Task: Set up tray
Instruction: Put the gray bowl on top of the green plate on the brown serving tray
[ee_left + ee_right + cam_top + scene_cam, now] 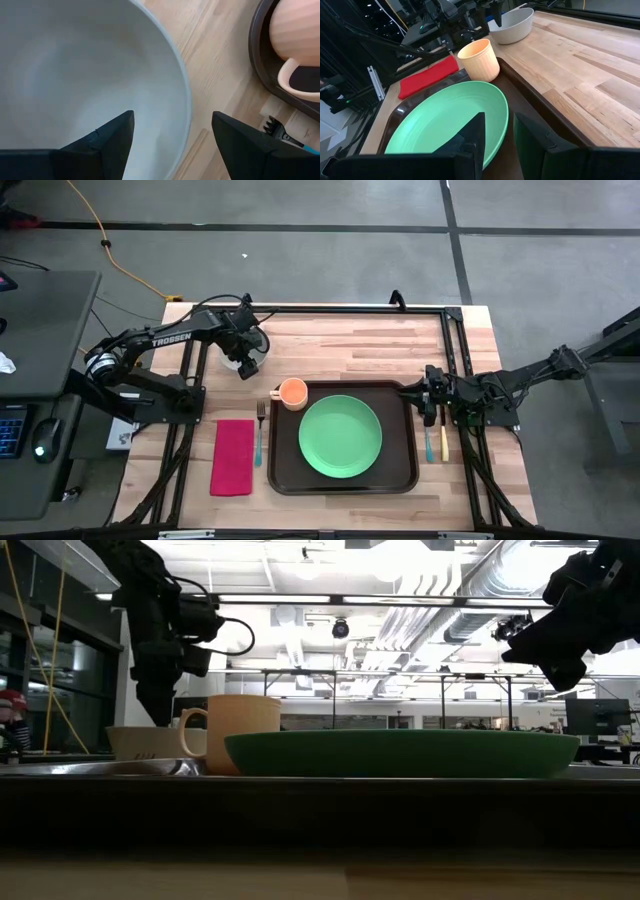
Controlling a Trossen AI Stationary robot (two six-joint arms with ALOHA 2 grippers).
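The dark brown tray [400, 470] lies at the table's middle. On it rest a green plate [340, 436] and, in its far left corner, an orange cup [292, 392]. A pale bowl [232, 364] stands on the wood left of and beyond the tray. My left gripper [172, 117] points down over the bowl's rim [186, 107], open, with one finger inside the bowl and one outside. My right gripper [498, 115] hovers over the tray's far right corner, fingers slightly apart with nothing between them.
A red napkin [232, 456] and a teal-handled fork [259, 432] lie left of the tray. Two pieces of cutlery, one with a blue handle [429, 442] and one with a yellow handle [444, 442], lie right of it. Black frame rails [350, 310] run along the table's far and side edges.
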